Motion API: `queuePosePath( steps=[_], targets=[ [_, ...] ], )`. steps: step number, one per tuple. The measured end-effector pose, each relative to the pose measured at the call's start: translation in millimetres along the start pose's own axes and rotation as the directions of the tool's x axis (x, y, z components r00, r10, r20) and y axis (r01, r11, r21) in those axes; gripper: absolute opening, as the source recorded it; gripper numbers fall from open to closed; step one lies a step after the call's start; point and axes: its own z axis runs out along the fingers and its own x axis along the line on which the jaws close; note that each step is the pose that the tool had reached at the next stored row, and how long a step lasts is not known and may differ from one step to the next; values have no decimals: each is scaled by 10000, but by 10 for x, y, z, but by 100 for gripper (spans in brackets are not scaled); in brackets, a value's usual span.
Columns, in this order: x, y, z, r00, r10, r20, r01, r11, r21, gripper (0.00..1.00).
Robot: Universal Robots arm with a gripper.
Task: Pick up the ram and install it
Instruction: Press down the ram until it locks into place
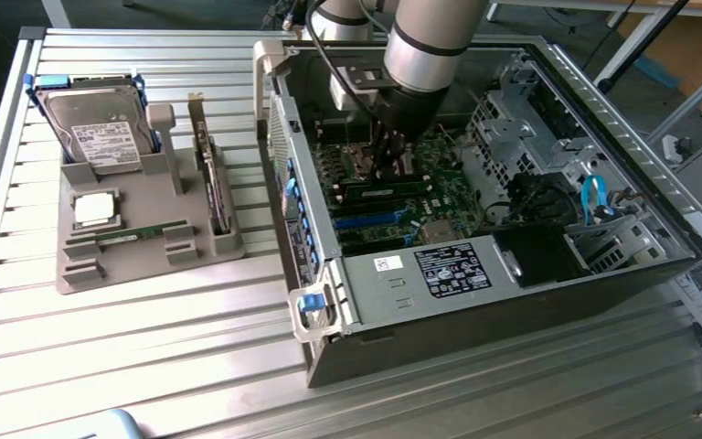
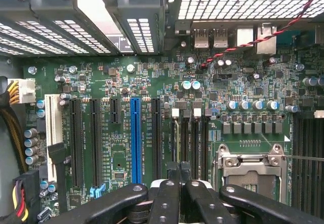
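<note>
Note that the gripper (image 1: 390, 155) has its fingers (image 2: 167, 204) drawn together, deep inside the open computer case (image 1: 473, 302), just above the motherboard (image 2: 152, 82). You can see the ram (image 1: 384, 194) as a dark stick lying directly below the fingertips, at the memory slots (image 2: 190, 138). A grey parts tray (image 1: 143, 247) sits on the table (image 1: 143, 366), at the exterior view's left.
</note>
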Motion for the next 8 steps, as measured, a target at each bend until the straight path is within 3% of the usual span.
queuePosePath(
  steps=[8],
  targets=[
    [-1, 0, 19, 10000, 1, 1, -1, 10000, 0, 11]
  ],
)
